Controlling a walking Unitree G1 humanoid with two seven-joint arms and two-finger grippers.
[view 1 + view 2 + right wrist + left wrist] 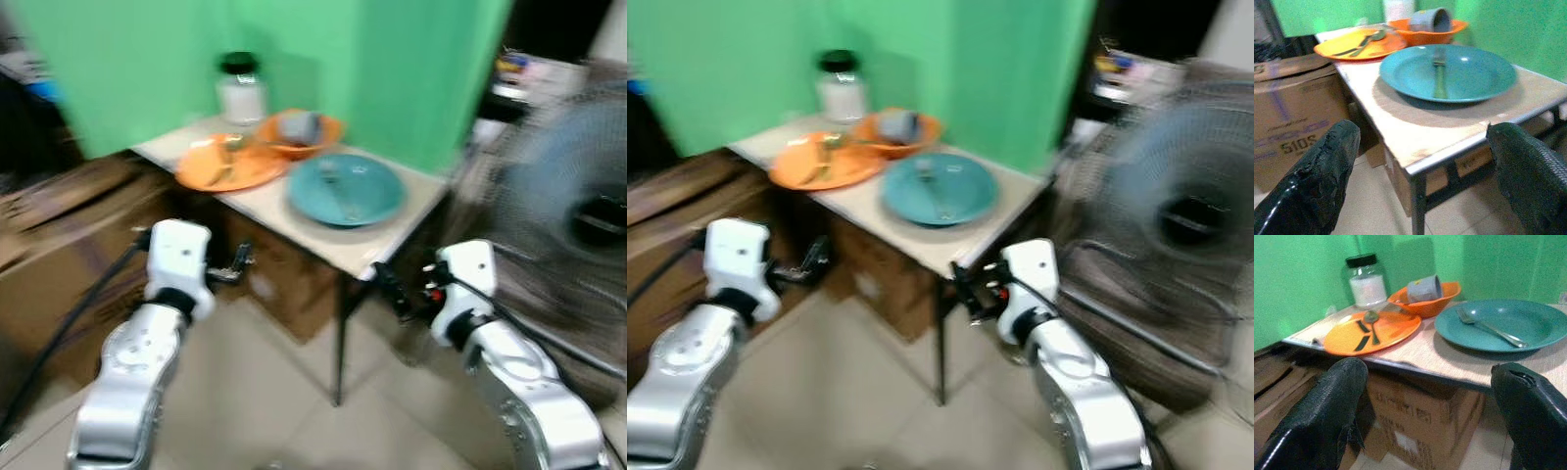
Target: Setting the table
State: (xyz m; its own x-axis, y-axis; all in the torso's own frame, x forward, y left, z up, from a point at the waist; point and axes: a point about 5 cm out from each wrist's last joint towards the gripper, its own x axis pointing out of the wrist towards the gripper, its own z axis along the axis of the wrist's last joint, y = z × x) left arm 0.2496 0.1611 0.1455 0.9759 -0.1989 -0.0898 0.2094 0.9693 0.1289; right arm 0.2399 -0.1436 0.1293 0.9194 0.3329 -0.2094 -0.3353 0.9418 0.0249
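A small beige table (328, 240) stands against a green backdrop. On it lies a teal plate (346, 189) with a fork (1491, 328) across it. Beside it is an orange plate (230, 164) carrying a spoon (1372, 323). Behind them, an orange bowl (299, 132) holds a grey cup (1424, 288) on its side, and a black-lidded jar (240, 90) has white contents. My left gripper (238, 261) hangs open beside the table's left edge. My right gripper (390, 286) is open beside the near corner. Neither holds anything.
Cardboard boxes (284, 284) sit under the table and more (59, 245) stand to its left. A large fan (578, 215) stands close on the right. A thin table leg (340, 343) drops to the tiled floor between my arms. The head views are blurred.
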